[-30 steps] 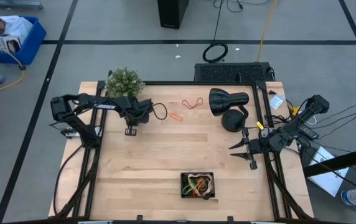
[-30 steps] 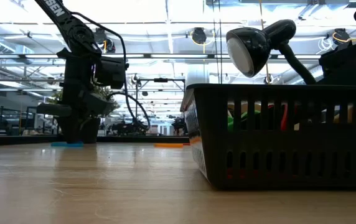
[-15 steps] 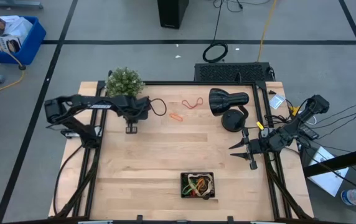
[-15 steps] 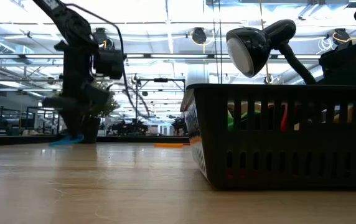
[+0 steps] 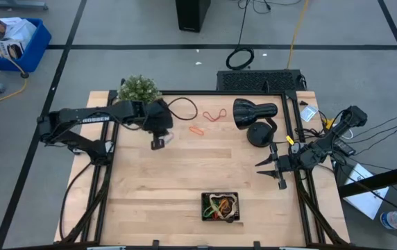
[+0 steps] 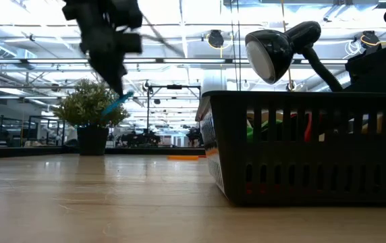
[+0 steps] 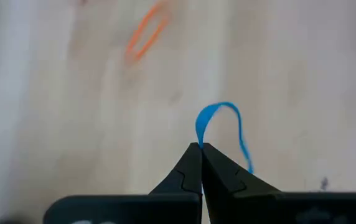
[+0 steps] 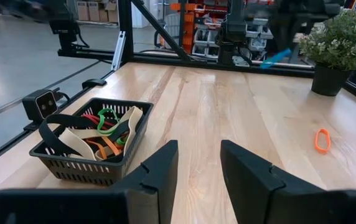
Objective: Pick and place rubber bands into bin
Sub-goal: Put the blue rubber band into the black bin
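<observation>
Bin [image 5: 220, 207] sitting at the table's near edge holding mixed rubber bands [image 8: 100, 134], right gripper [image 5: 273, 171] waiting beyond it with fingers parted, left gripper [image 5: 158, 142] farther off hanging above the table, pinching a blue band [image 7: 223, 132], orange band [image 5: 196, 130] lying beyond.

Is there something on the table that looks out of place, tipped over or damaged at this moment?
Nothing stands out. The bin sits flat with its rubber bands inside, the lamp and plant stand upright, and the left gripper holds a blue rubber band above the table.
</observation>
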